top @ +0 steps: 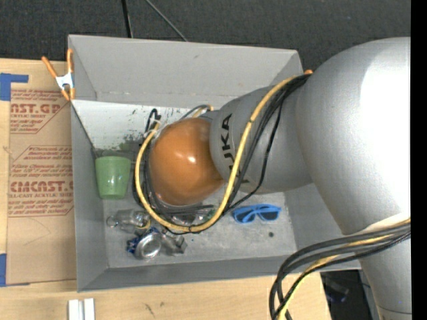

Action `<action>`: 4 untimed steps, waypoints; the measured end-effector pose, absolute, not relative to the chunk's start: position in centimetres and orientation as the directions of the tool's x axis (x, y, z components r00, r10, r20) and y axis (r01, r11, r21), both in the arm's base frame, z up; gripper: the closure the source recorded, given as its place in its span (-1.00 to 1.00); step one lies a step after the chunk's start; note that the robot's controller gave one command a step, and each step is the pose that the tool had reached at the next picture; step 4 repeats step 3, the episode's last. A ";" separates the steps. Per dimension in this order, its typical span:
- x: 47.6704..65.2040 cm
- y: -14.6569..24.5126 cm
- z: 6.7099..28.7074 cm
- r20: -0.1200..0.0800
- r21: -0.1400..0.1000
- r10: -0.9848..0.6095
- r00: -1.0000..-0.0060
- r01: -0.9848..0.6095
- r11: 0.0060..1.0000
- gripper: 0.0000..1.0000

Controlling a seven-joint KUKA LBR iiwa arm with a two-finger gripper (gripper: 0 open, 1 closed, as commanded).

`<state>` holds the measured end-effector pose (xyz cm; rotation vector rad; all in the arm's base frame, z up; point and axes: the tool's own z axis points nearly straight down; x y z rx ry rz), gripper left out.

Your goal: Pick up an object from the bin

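A grey bin (87, 205) is seen holding a few loose things. A green cup (112, 177) is found at the floor's left side, just beside the left wall, apparently on its side with its wider rim toward the back wall. A small heap (147, 235) of clear, silvery and blue bits is gathered at the front left, near the front wall. Blue glasses (257, 213) are laid at the floor's right, their long axis running left to right and tilted slightly upward to the right.

The arm (347, 132) is reached in from the right, and its orange cover (183, 162), ringed by cables (141, 179), is hung over the middle of the floor, between cup and glasses. The gripper (175, 213) is placed beneath that cover, just behind the heap; whether it is spread or closed cannot be told, and nothing is seen held.

Bare floor is left at the front right, beyond the glasses.
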<state>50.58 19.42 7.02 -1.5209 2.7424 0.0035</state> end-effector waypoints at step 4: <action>48.8 21.0 15.4 -0.005 -0.007 -1.000 0.021 -1.000 -0.021 1.00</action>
